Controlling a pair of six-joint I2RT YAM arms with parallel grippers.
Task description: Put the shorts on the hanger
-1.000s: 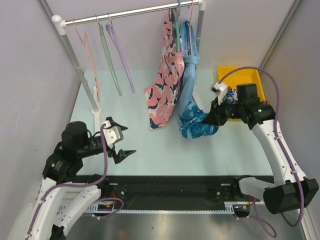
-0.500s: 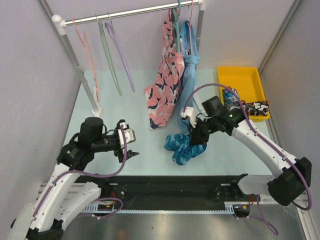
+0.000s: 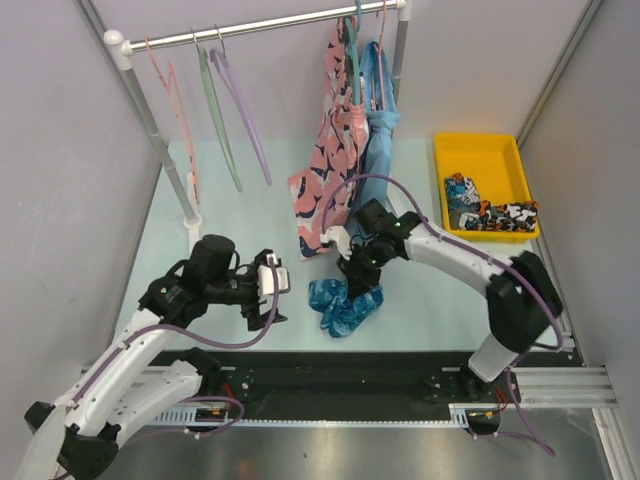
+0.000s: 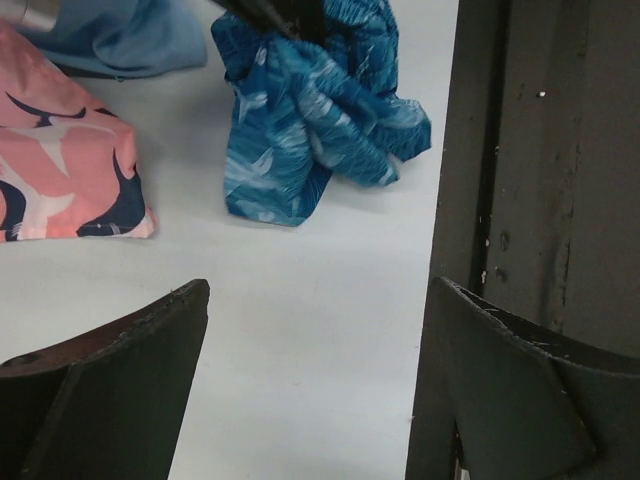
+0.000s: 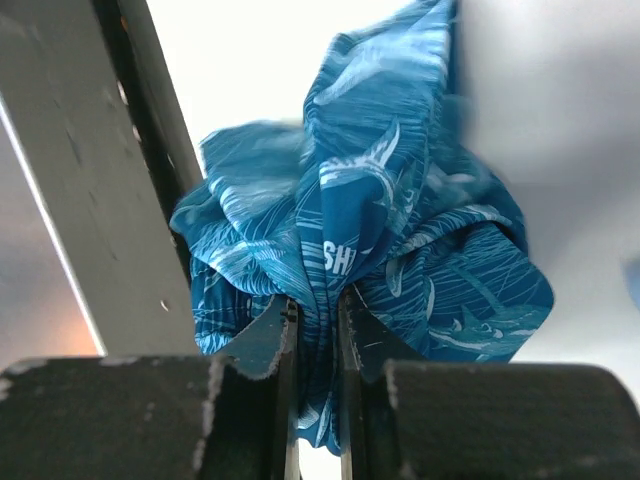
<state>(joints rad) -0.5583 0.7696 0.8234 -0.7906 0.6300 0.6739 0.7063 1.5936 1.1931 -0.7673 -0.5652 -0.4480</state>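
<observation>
Jaws of the right gripper (image 5: pixel 318 305) are clenched on a bunched fold of the shorts (image 5: pixel 400 240), probably to carry the crumpled bundle. It hangs directly beneath them, and its lower folds seem to rest on the tabletop (image 3: pixel 440 300). At the shorts' 9 o'clock, the left gripper (image 4: pixel 315 300) is spread and empty, likely ready to share the cloth. The lilac hanger (image 3: pixel 245 115) hangs on the rail (image 3: pixel 260 28) at 11 o'clock, well apart.

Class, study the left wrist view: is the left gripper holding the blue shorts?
No: the left gripper is open and empty, with the shorts well beyond its fingertips.
</observation>
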